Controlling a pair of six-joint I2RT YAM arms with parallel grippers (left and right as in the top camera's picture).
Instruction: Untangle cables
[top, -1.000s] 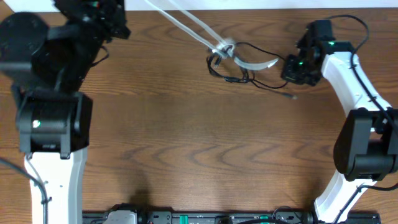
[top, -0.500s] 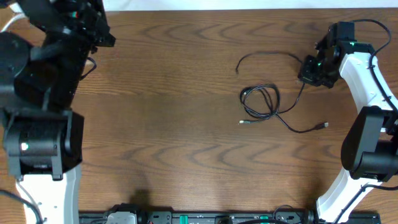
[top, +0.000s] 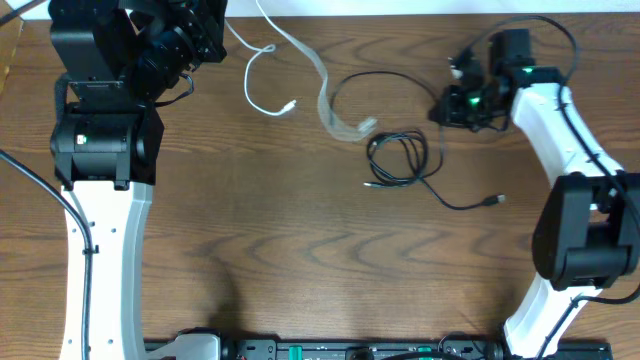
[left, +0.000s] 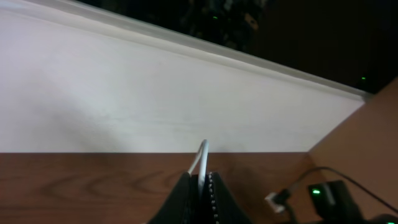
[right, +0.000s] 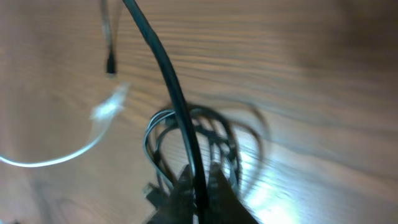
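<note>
Cables: the white cable (left: 203, 155) hangs from the left gripper over the far left of the table (top: 300, 260), with one plug end dangling. The black cable (right: 166, 78) lies right of centre in a small coil, with an arc up to the right arm and a tail running out to the near right.
Left gripper (left: 200, 183): clenched on the white cable, which rises straight out between the fingertips near the table's far edge.
Right gripper (right: 198, 186): starting to let go of a strand of the black cable just above its coil. The strand runs between the two fingers.
Contact between cords: a blurred pale band runs from the far edge down to just beside the black coil. Whether it crosses the black arc or lies clear of it cannot be told.
Step in hand: probably letting go of the black cable and bringing the white one back over the table.
How to do it well: release the black strand low, and bring the white cable in slowly, so that its plug end stays clear of the black coil.
Watch for: the black coil tightening into a knot, or the white plug catching in it.
Check: confirm from overhead that no strand overlaps before letting go of the white cable.
</note>
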